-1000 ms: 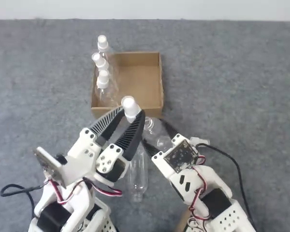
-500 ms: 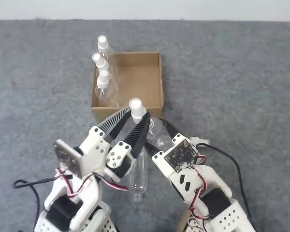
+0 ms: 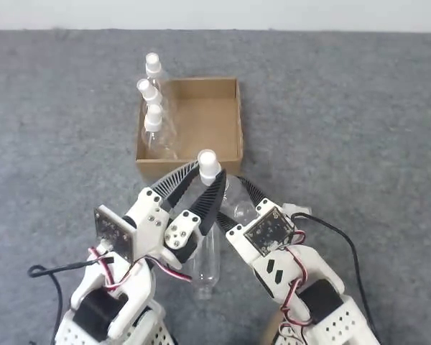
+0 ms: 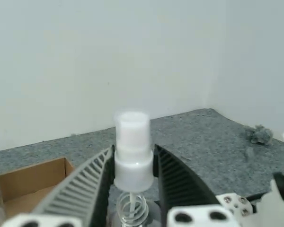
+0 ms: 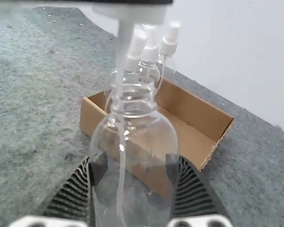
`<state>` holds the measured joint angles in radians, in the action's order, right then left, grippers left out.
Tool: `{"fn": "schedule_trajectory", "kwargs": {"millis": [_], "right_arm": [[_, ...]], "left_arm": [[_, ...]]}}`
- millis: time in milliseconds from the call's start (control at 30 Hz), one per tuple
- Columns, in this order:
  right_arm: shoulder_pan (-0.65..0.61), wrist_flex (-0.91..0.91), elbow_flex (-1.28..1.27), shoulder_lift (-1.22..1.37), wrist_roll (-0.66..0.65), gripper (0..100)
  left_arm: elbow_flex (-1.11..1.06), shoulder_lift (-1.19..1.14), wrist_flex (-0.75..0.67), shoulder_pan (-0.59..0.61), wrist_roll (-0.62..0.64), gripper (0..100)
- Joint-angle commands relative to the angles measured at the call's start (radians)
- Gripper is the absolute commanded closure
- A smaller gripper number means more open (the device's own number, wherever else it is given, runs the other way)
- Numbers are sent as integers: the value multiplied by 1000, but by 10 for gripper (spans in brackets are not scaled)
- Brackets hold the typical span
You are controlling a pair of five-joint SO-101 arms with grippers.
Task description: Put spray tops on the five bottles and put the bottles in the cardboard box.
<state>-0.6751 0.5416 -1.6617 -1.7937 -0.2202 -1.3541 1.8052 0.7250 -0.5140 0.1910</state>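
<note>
On the grey table (image 3: 345,108) we see the cardboard box (image 3: 205,118) with three capped bottles (image 3: 153,122) standing along one side. Nearer the arms, the right gripper (image 5: 132,168) clamps an open bottle (image 5: 132,137) upright by its belly, just in front of the box. A spare bottle (image 3: 205,269) seems to lie flat between the arms, though glare blurs it. The left gripper (image 3: 207,176) pinches the spray top (image 4: 131,142) by its collar, its tube dipping into the open neck. We judge the thin, light plastic slippery and easily dented, so we would grip gently at the shoulder.
</note>
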Motion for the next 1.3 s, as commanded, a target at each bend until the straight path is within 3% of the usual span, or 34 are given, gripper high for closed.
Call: {"fn": "schedule_trajectory", "kwargs": {"millis": [0, 600, 767, 1100, 1267], "right_arm": [[22, -5, -21, -12, 12, 992], [22, -1, -21, -12, 14, 992], [16, -1, -21, -12, 14, 992], [15, 4, -21, -12, 14, 992], [13, 4, -21, -12, 14, 992]], "left_arm": [[12, 14, 21, 0, -3, 886], [88, 15, 157, 6, -5, 804], [131, 17, 163, 9, -5, 808], [186, 17, 190, 132, 55, 810], [180, 15, 190, 127, 55, 889]]}}
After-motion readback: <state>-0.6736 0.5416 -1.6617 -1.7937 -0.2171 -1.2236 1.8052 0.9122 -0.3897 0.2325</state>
